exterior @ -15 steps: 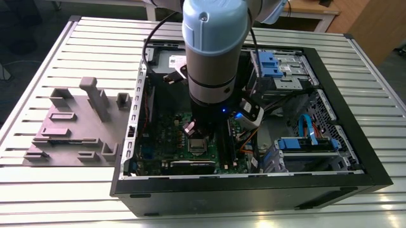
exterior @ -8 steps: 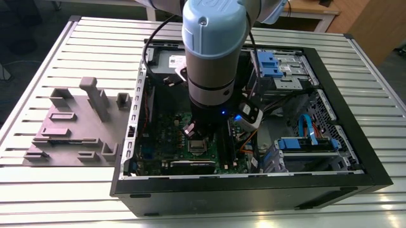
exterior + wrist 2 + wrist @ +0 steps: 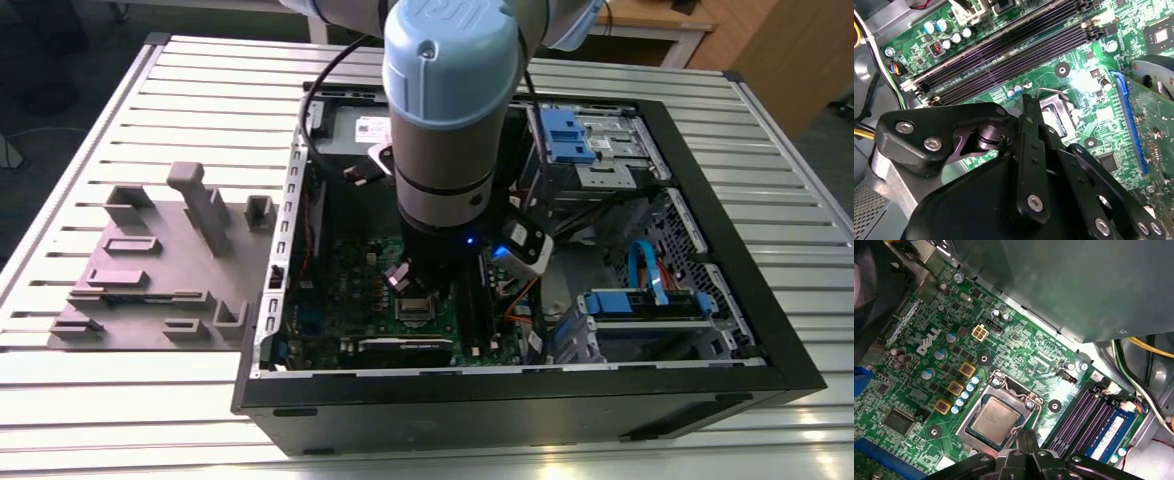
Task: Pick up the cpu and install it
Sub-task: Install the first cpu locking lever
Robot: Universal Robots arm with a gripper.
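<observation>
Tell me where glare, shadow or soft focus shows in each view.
Exterior view: bright reflection along the table edge nearest the camera; the arm shades the green board inside the case. Second wrist view: white glare on the board beside the socket; the near black pincer looks soft. First wrist view: the cpu sits evenly lit and sharp; the grey metal box above is blurred.

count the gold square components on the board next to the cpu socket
3, in the first wrist view: one, one and one, in a diagonal row beside the socket holding the cpu. The tool may hide others.
</observation>
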